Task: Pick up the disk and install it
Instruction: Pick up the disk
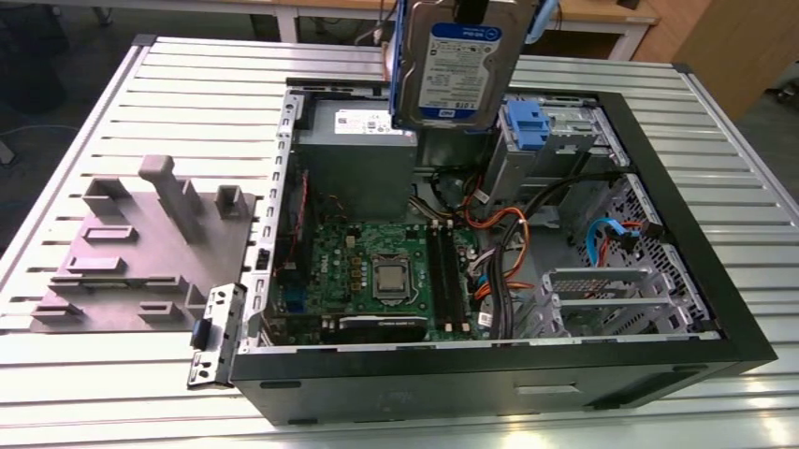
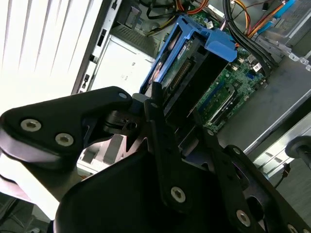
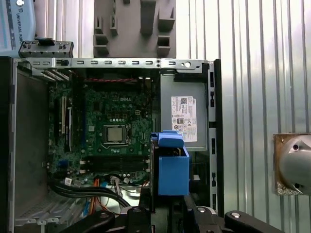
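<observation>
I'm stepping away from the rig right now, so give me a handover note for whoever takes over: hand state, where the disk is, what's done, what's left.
Hand: shut on the disk, gripping it by its blue carrier.
Disk: held in the air above the open computer case, label facing the exterior view, touching nothing else.
Done: the pickup.
Left: the install; the disk is not yet seated inside the case.
</observation>
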You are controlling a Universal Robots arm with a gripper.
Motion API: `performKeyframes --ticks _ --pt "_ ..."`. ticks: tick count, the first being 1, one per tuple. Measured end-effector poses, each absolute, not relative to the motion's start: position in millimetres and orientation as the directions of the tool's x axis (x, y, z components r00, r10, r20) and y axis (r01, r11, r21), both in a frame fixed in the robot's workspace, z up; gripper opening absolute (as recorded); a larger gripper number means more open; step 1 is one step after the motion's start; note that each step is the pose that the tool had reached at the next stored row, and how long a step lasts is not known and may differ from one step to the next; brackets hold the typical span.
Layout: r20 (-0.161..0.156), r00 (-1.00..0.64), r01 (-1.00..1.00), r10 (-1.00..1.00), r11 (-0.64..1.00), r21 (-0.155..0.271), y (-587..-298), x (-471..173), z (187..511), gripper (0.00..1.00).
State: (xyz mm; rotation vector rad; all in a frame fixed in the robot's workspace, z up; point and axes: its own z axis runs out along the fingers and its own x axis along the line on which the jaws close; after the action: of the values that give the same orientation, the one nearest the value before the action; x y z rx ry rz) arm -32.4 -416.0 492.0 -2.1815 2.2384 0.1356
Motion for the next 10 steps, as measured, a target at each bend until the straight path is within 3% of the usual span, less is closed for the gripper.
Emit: performKeyframes --ticks 10 --pt "-0.07 -0.028 -0.998 -0.997 0.024 0.053 -432 -32 492 0.35"
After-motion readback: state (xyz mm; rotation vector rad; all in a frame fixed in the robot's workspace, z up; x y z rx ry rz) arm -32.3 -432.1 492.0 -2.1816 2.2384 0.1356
